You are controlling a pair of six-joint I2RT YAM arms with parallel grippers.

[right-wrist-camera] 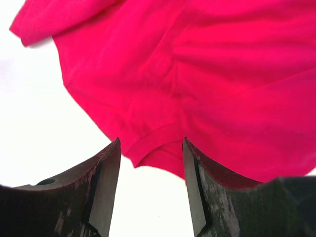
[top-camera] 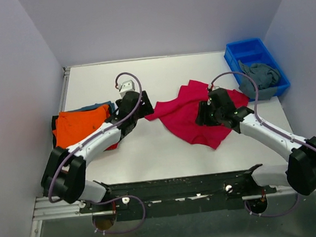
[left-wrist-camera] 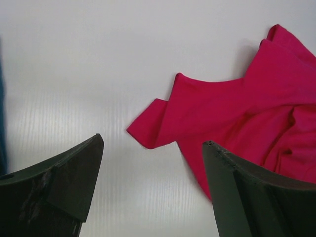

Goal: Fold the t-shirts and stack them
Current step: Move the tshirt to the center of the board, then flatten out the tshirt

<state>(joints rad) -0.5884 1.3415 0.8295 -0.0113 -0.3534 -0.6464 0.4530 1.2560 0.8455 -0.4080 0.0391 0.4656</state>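
Right tool stands part-open over the crimson-pink t-shirt, gripping nothing.

Top external high behind arms, facing down, left wrist low and near, crumpled crimson-pink cloth t-shirt at its three o'clock, right wrist closest, shirt filling twelve o'clock, shared by all three.

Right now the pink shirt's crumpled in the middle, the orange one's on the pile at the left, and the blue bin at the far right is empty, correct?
Not quite: the blue bin holds a grey-blue shirt, as the top view shows. The rest holds: the pink shirt is crumpled mid-table, and the orange shirt is on the pile at the left.
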